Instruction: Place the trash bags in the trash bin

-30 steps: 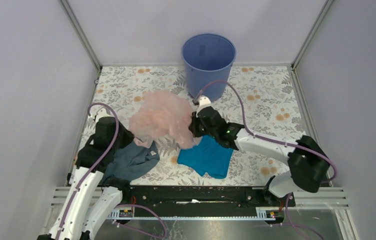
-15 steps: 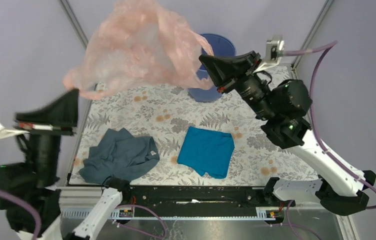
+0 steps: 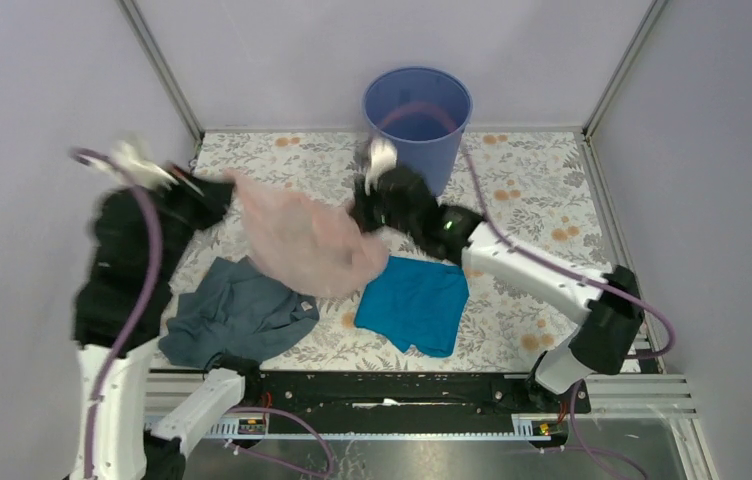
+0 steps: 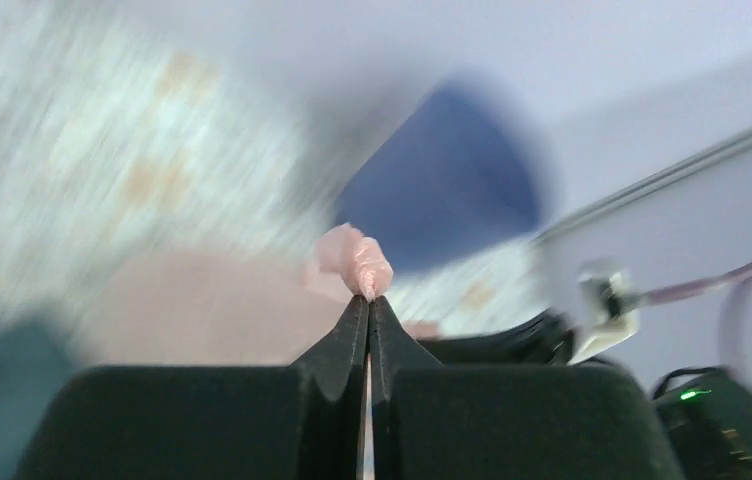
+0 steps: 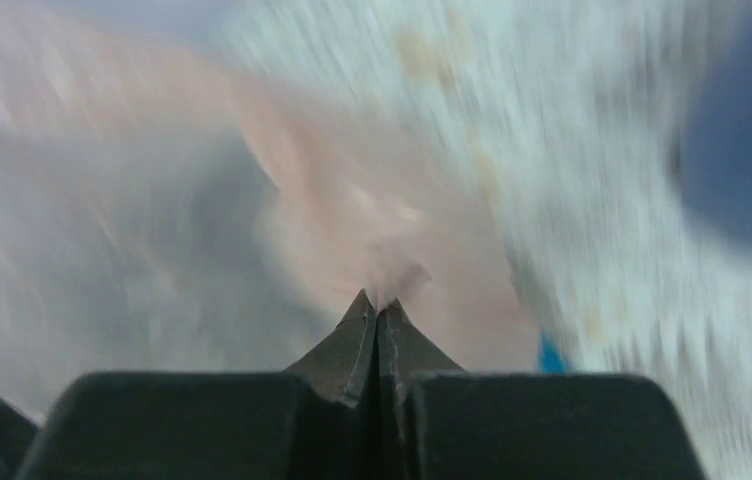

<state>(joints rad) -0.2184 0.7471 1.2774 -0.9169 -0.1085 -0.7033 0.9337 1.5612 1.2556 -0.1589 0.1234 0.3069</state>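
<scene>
Pinching a twist of the bag (image 4: 354,262), a thin pink film, your left gripper (image 4: 368,300) had its fingers pressed together on the plastic in the left wrist view. Your right gripper (image 5: 377,305) was likewise clamped tip to tip on another tuft of the same bag. Note that both wrist views were heavily blurred.

In the top view the bag hung stretched between the two grippers, above the table (image 3: 542,200). Its lower edge overlapped the far corners of the teal cloth (image 3: 414,305) and the grey cloth (image 3: 237,315). The left gripper held the bag's left end near the left wall. The right gripper held the right end just in front of the bin (image 3: 442,150).

The bin stood upright at the far edge of the table, close to the back wall. Both cloths lay on the table, apart from each other.
</scene>
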